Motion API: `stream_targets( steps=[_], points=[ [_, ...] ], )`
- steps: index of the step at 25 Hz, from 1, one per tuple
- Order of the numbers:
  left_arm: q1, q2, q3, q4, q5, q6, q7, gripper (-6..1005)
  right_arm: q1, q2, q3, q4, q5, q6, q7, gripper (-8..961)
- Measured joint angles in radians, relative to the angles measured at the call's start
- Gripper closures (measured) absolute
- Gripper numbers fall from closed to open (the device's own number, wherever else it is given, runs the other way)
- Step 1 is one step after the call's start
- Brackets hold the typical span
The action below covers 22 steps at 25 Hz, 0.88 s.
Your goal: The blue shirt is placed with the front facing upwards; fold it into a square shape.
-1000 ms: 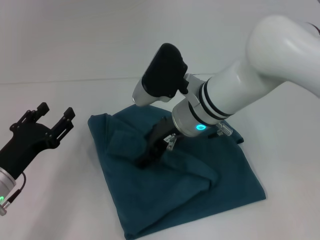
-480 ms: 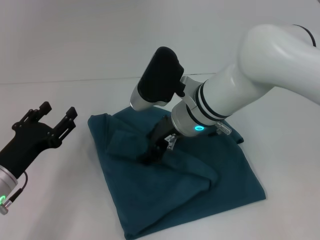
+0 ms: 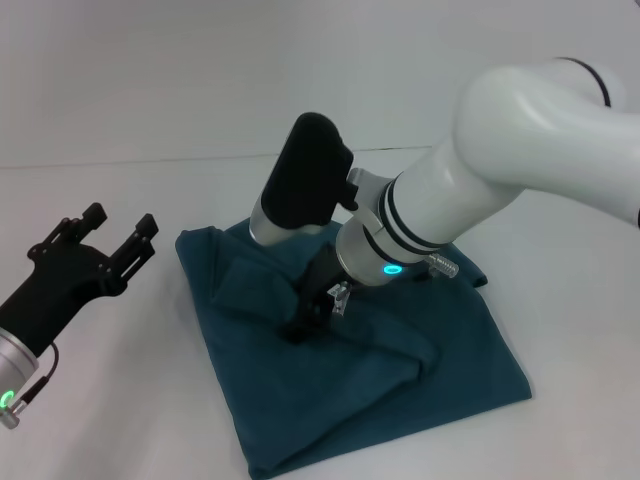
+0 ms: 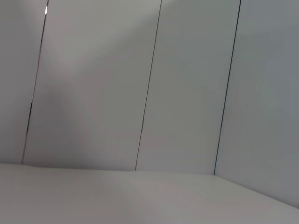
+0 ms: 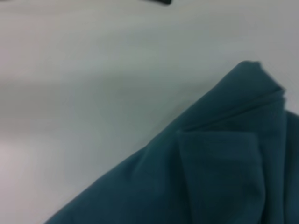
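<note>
The blue shirt (image 3: 400, 390) lies on the white table (image 3: 110, 420) as a rough folded square, with a loose flap near its far left corner and a raised fold across its middle. No print shows. My right gripper (image 3: 298, 328) points down onto the shirt's middle left, partly open, with its dark tips on the cloth. The right wrist view shows the shirt (image 5: 224, 177) with its folded corner and flap against the table. My left gripper (image 3: 115, 228) hovers open to the left of the shirt, holding nothing.
The white table (image 5: 70, 93) runs bare to the left of and behind the shirt. A pale panelled wall (image 4: 149, 93) fills the left wrist view. The big white right arm (image 3: 500, 150) reaches over the shirt's far right part.
The right arm's wrist and elbow have swung slightly left and lower, while its tips stay at about the same spot on the shirt. The shirt and left gripper have barely moved.
</note>
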Motion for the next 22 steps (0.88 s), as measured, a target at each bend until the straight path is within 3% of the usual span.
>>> stream_targets(
  steps=[7, 16, 22],
  points=[
    [-0.007, 0.001, 0.000, -0.014, 0.000, 0.001, 0.004, 277, 0.001, 0.003, -0.092, -0.022, -0.075, 0.035, 0.085, 354],
    [-0.011, 0.002, 0.000, -0.022, 0.000, 0.002, 0.012, 278, -0.010, -0.002, -0.091, -0.050, -0.084, 0.036, 0.099, 486],
    [-0.011, 0.002, 0.000, -0.022, -0.003, 0.002, 0.022, 278, -0.019, -0.003, -0.089, -0.059, -0.083, 0.038, 0.108, 727]
  ],
)
